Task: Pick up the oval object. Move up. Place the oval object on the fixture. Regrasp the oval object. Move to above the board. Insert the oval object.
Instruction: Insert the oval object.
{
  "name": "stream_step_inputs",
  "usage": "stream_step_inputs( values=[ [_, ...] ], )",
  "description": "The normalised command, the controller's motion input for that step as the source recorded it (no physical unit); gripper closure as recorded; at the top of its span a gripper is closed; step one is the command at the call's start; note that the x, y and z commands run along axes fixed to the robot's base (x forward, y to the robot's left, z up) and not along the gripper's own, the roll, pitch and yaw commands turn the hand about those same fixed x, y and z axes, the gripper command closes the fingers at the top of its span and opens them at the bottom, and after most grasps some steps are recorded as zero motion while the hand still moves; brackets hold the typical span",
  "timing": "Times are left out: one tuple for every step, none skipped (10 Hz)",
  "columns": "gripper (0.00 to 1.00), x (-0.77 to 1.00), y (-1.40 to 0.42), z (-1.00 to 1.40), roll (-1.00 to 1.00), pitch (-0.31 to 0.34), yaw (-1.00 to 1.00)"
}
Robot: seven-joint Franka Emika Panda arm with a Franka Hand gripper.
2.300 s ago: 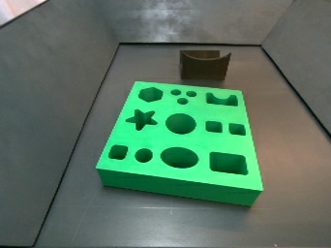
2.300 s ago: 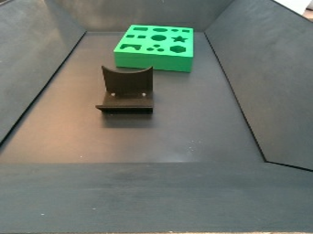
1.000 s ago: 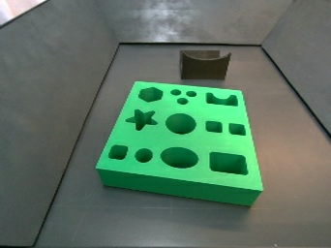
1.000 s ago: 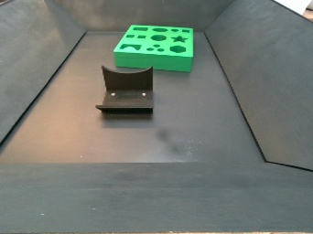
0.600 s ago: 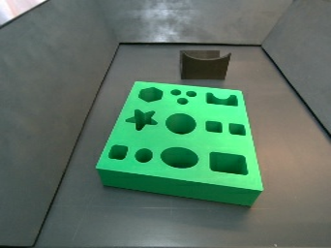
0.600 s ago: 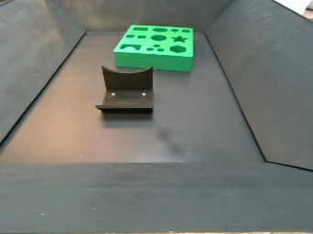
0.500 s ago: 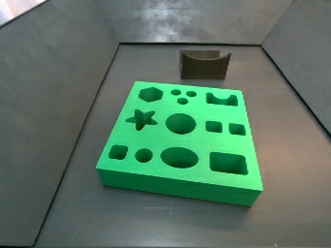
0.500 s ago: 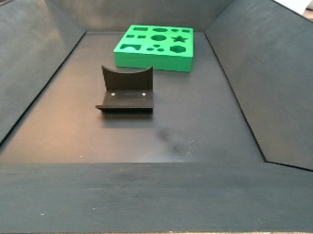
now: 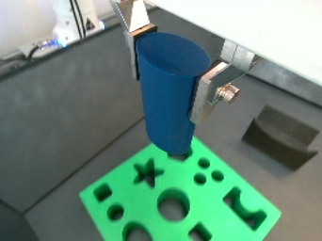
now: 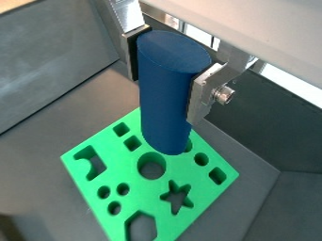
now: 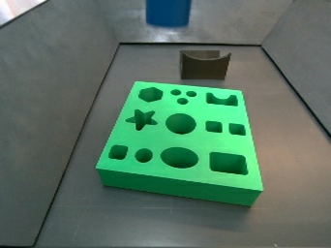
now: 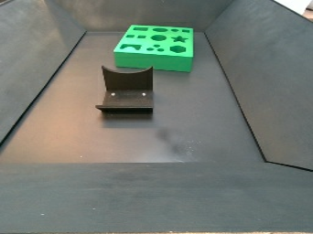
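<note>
My gripper (image 9: 172, 71) is shut on the oval object (image 9: 168, 94), a smooth dark-blue peg held upright between the silver fingers. It shows the same way in both wrist views, gripper (image 10: 170, 75) and peg (image 10: 164, 94). The peg hangs high above the bright green board (image 9: 138, 195) (image 10: 120, 169). In a side view only the peg's lower end (image 11: 167, 10) shows at the top edge, above the far end of the board (image 11: 204, 141). The fixture (image 11: 204, 64) stands beyond the board with its notch empty. In a side view the board (image 12: 153, 60) and fixture (image 12: 126, 89) show without the gripper.
Dark grey walls enclose the dark floor on all sides. The board has several shaped holes, among them an oval hole (image 11: 180, 158) near its front edge. The fixture also shows as a dark block (image 9: 283, 132) in a wrist view.
The blue peg's lower end has come into a side view at the top edge; before, neither peg nor gripper showed. Board and fixture have not moved.
</note>
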Motion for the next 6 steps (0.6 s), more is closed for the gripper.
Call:
stream_step_inputs(
  values=[
    [1.00, 0.42, -0.52, -0.50, 0.14, 0.000, 0.00],
    [1.00, 0.25, -0.49, -0.59, 0.14, 0.000, 0.00],
    [1.00, 0.21, -0.49, -0.58, 0.12, -0.007, 0.00],
    [1.00, 0.16, -0.52, -0.54, 0.12, -0.030, -0.01],
    [1.00, 0.23, -0.52, -0.53, 0.12, 0.000, -0.01],
    [1.00, 0.13, -0.51, -0.49, 0.11, -0.033, -0.03]
  ],
)
